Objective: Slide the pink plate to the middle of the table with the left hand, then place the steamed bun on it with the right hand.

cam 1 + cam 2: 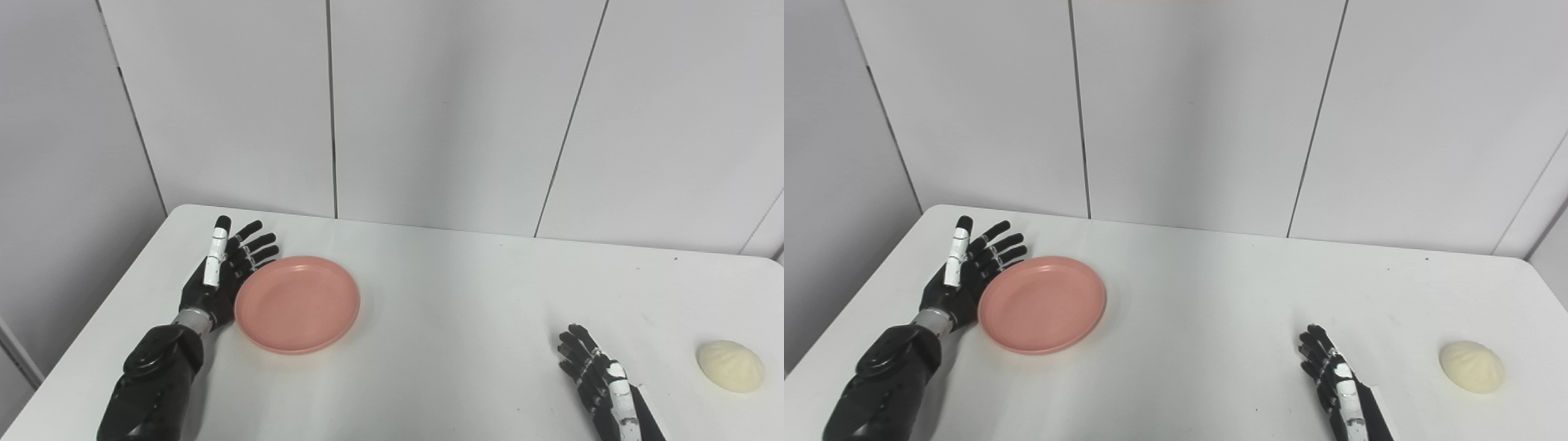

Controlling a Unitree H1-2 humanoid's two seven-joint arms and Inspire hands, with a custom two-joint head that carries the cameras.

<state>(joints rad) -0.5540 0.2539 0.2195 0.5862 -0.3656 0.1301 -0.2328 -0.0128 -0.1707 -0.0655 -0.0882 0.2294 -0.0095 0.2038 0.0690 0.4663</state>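
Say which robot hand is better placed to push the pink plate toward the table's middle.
Left. The left robot hand stands open against the pink plate's outer left rim. The right robot hand is far across the table, near the steamed bun.

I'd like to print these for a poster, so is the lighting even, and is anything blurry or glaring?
Left eye view: soft, even light; only faint shadows under the pink plate and the left hand; everything sharp. Right eye view: the same, no glare on the white table; the steamed bun reads pale but clear.
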